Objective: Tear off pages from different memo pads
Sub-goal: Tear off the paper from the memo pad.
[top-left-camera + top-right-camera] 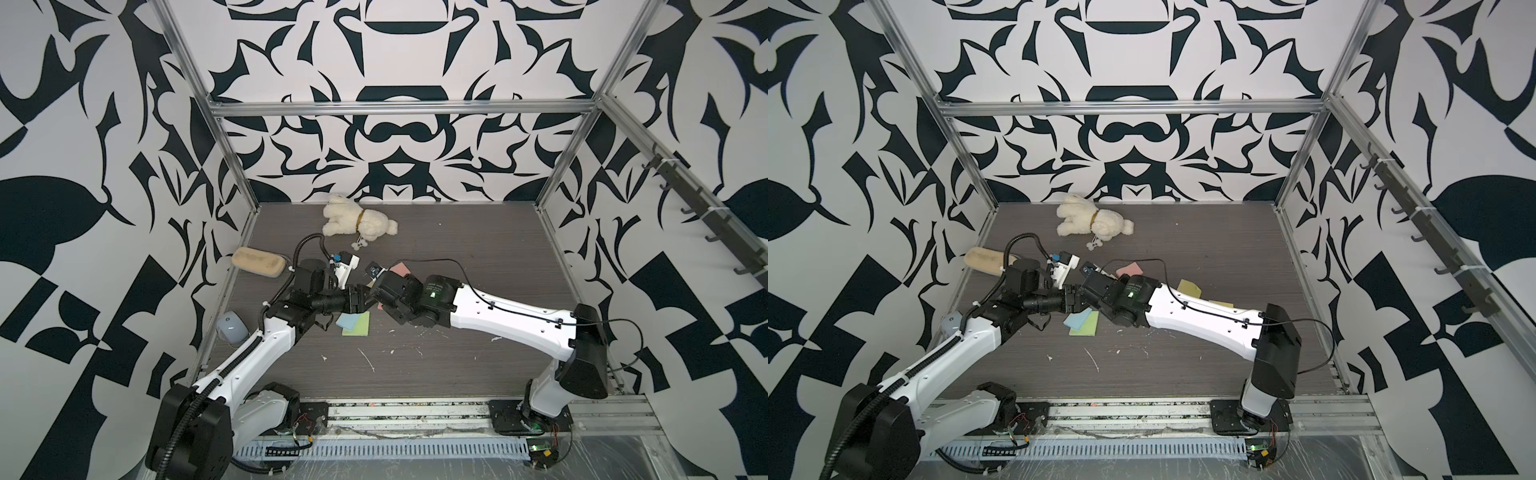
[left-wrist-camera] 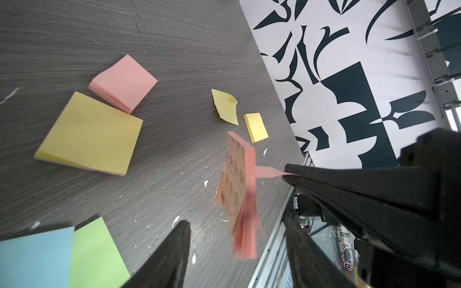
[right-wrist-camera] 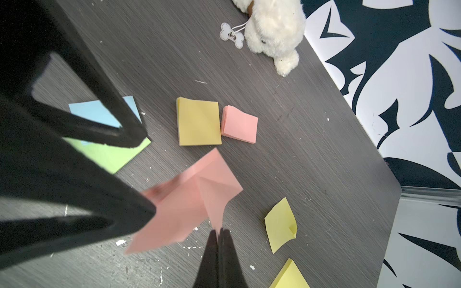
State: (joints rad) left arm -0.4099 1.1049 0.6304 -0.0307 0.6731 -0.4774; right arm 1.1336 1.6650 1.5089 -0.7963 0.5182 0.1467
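Our right gripper [image 3: 219,232] is pinching a pink page [image 3: 212,207], its memo pad [image 2: 239,189] dangling over the table [image 2: 174,49] near our spread left gripper [image 3: 151,174]; yellow pages [image 3: 280,224] are lying loose, pink seemingly not yet detached.

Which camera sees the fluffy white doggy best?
Both top views: the toy dog shows whole there, lying down. The right wrist view catches only part of it, plus its bone-shaped tag. The left wrist view misses it.
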